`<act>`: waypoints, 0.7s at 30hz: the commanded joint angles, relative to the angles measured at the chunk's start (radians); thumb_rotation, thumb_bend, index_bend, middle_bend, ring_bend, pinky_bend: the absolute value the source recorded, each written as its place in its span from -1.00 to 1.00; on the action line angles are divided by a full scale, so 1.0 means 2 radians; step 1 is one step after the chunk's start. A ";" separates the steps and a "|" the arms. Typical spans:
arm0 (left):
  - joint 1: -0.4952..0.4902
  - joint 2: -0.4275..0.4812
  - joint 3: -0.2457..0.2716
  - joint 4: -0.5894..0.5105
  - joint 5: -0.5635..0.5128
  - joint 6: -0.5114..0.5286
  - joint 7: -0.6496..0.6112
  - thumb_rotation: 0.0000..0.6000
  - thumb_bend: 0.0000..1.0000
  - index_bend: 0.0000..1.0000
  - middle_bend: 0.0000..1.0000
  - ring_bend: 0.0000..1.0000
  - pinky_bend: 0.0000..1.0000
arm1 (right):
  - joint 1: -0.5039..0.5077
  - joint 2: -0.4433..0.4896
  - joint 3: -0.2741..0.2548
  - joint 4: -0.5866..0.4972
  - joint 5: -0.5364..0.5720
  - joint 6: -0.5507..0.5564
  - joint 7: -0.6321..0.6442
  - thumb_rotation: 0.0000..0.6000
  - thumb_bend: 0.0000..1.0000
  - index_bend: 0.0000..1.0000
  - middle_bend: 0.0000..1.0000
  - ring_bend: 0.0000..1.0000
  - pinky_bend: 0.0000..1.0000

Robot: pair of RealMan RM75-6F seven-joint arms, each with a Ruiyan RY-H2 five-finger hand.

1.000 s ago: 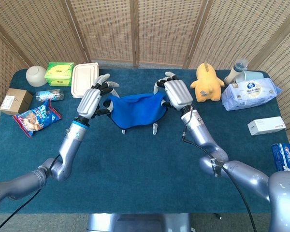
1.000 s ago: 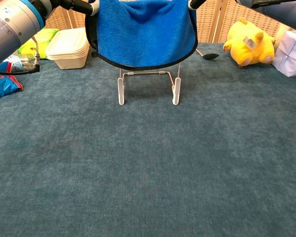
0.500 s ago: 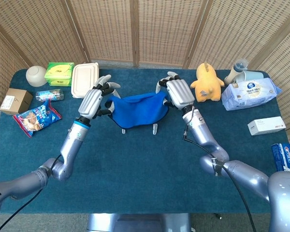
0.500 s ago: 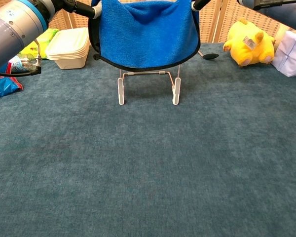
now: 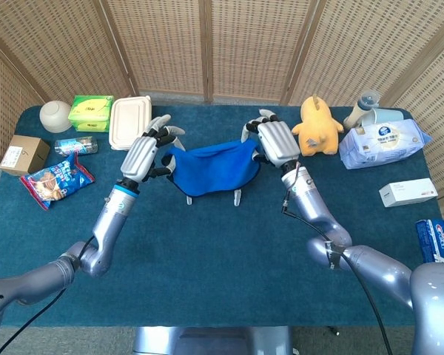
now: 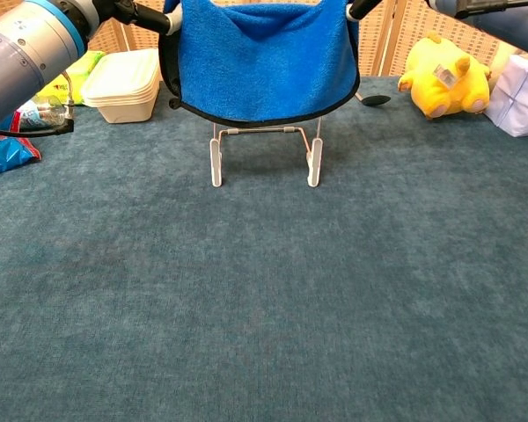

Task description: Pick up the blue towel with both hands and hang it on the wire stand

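The blue towel (image 5: 211, 168) hangs between my two hands above the wire stand (image 5: 237, 197). My left hand (image 5: 143, 155) pinches the towel's left corner; my right hand (image 5: 275, 144) pinches its right corner. In the chest view the blue towel (image 6: 262, 60) drapes in front of the top of the wire stand (image 6: 266, 151), whose two white feet stand on the table. The left forearm and fingers show at that view's top left corner. Whether the towel rests on the stand's top bar is hidden.
A plastic food box (image 5: 129, 121), green packet (image 5: 89, 112), bowl (image 5: 56, 115), cardboard box (image 5: 23, 154) and snack bag (image 5: 55, 180) lie at the left. A yellow plush toy (image 5: 317, 126), wipes pack (image 5: 382, 143), white box (image 5: 407, 192) and tube (image 5: 435, 241) lie at the right.
The right hand has drifted slightly to the right with its corner of the towel. The towel sags in the middle over the stand.
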 commanded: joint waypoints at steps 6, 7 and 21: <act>0.002 0.002 0.002 0.000 0.000 -0.002 0.000 1.00 0.22 0.38 -0.40 -0.81 -1.00 | -0.001 0.001 -0.001 -0.002 0.001 -0.002 -0.004 1.00 -0.06 0.81 -0.06 -0.31 -0.66; 0.002 0.002 0.002 -0.001 0.000 -0.002 0.000 1.00 0.22 0.37 -0.41 -0.82 -1.00 | -0.001 0.002 -0.002 -0.002 0.002 -0.003 -0.005 1.00 -0.06 0.78 -0.06 -0.32 -0.66; 0.008 0.039 0.024 -0.029 0.000 -0.039 0.031 1.00 0.16 -0.66 -0.98 -1.00 -1.00 | 0.000 0.028 -0.019 -0.020 0.010 -0.036 -0.048 1.00 -0.22 -0.13 -0.54 -0.92 -0.90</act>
